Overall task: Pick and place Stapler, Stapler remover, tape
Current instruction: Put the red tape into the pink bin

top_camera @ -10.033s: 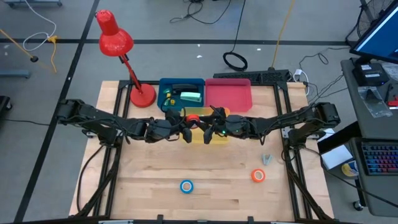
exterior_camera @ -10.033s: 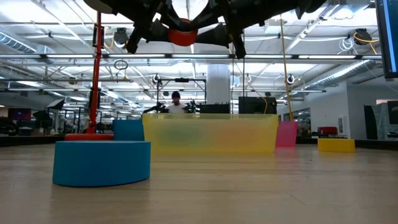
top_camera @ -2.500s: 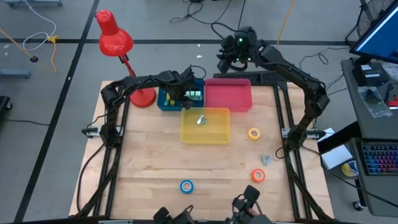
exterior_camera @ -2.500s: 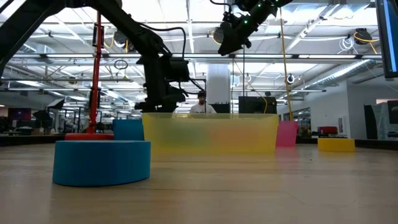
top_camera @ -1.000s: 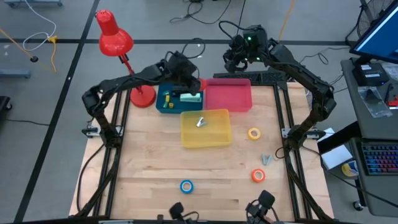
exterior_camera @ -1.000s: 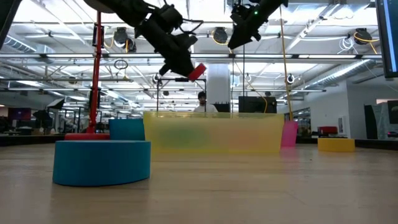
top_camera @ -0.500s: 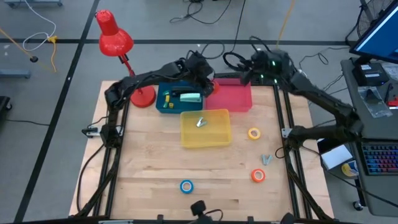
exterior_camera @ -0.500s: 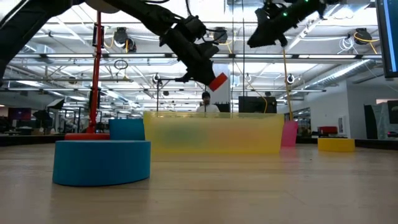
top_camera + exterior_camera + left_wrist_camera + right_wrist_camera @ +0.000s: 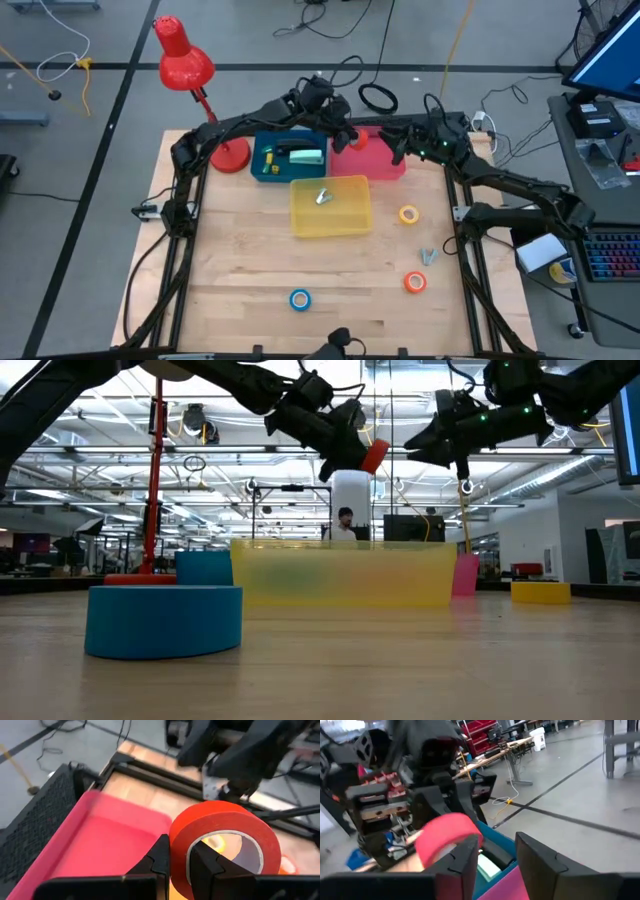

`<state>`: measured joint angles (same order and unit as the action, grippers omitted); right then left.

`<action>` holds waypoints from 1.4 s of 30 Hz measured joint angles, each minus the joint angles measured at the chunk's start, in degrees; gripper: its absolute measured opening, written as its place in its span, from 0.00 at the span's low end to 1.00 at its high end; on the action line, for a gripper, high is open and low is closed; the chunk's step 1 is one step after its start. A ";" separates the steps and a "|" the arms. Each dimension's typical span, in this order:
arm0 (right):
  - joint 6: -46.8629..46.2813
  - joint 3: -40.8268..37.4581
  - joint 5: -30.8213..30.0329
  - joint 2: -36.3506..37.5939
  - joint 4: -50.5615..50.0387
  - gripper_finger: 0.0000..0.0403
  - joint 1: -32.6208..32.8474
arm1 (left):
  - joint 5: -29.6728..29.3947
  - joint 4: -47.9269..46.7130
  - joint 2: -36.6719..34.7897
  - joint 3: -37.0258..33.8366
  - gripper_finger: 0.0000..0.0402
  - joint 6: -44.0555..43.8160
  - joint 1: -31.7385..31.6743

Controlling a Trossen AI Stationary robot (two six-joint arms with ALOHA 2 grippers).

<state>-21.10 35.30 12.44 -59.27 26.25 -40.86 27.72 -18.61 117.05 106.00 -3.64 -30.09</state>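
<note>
The red tape roll (image 9: pixel 225 845) is held up in the air over the pink bin (image 9: pixel 370 152) at the far side of the desk (image 9: pixel 240 280). The left claw (image 9: pixel 177 857) is clamped on it, one finger inside the pale centre and the other against the outside of the ring, so the fingers stand only as far apart as the roll's wall is thick. From the low view the roll (image 9: pixel 373 457) hangs well above the bins at the tip of the left arm.

The right claw (image 9: pixel 492 852) is raised too, just right of the left one, above the right far corner of the pink bin. Its fingers stand a little apart with nothing between them, and they point toward the red roll.

The other tape rolls lie on the desk: the yellow one (image 9: pixel 408 214) right of the yellow bin (image 9: pixel 331 204), the orange one (image 9: pixel 415 283) nearer on the right, and the blue one (image 9: pixel 300 299) near the front edge. A small metal staple remover (image 9: pixel 428 256) lies between the yellow and orange rolls; another small metal piece (image 9: pixel 322 196) lies in the yellow bin. The blue bin (image 9: pixel 290 152), left of the pink one, holds a green and dark stapler (image 9: pixel 300 154). A red lamp (image 9: pixel 190 70) stands at the far left corner.
</note>
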 joint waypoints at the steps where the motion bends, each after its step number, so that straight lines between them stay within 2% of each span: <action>1: -1.55 -0.67 -0.01 -0.02 0.77 0.34 0.12 | 0.66 0.90 0.00 0.00 0.10 -0.48 -0.01; 11: -9.20 -2.00 1.39 -1.19 7.54 0.57 3.84 | 1.89 7.01 0.00 0.00 0.10 -5.10 -0.20; 15: -11.93 -2.00 3.22 -2.84 12.95 0.63 5.04 | 2.61 7.09 0.00 0.00 0.10 -6.04 -0.20; 18: -12.34 -2.00 3.37 -3.41 13.46 0.65 5.61 | 2.87 7.17 0.00 0.00 0.10 -7.15 -0.20; 27: -13.85 -2.00 4.05 -3.40 13.89 0.66 5.75 | 4.22 8.21 0.00 0.00 0.10 -9.16 0.63; 36: -15.32 -2.11 3.75 -6.92 19.57 0.65 6.75 | 2.86 8.11 -0.19 -0.02 0.10 -8.75 2.85; 42: -15.75 -2.07 3.84 -7.03 19.83 0.54 6.77 | 3.29 8.02 -0.20 -0.02 0.10 -10.23 2.12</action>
<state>-36.85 33.23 16.28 -66.30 46.08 -34.09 31.00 -10.59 116.86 105.97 -13.87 -27.97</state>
